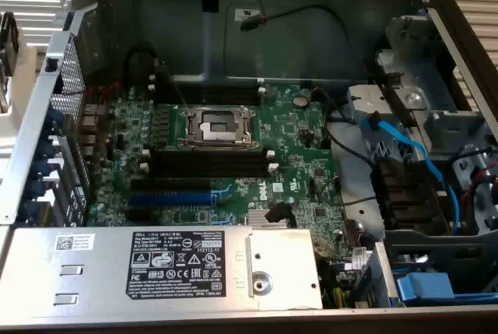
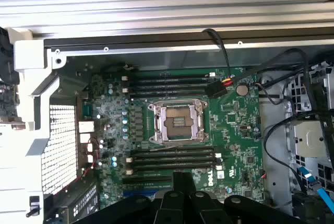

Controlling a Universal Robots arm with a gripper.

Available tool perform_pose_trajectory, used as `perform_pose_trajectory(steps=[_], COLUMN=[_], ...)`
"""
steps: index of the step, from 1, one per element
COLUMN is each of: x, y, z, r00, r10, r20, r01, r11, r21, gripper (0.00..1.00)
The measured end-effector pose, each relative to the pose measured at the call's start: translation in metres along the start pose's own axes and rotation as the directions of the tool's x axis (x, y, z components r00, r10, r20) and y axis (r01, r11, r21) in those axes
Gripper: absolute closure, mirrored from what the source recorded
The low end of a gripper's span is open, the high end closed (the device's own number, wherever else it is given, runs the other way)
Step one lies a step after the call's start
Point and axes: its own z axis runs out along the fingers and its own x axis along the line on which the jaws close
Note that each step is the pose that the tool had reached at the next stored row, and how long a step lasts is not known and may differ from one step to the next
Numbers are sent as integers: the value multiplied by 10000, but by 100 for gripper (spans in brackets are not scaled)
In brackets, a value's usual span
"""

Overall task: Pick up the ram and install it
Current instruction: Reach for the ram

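Closed hand [image 2: 183,181] high above motherboard [image 2: 237,130]

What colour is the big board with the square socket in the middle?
The board is green; the wrist view shows it best.

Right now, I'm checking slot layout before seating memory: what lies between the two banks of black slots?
The CPU socket, in its metal frame, sits between one slot bank and the other bank, seen in the wrist view.
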Motion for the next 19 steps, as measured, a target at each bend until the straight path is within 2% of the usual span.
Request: perform_pose_trajectory(steps=[14,17,19], x=[1,17,65], y=[1,19,42], z=[-12,-40,-48], r00=[10000,10000,10000], r10=[0,-1,-1], r20=[-6,-47,-53], r01=[0,1,1], r11=[10000,10000,10000], r21=[1,2,3], gripper=[90,90,90])
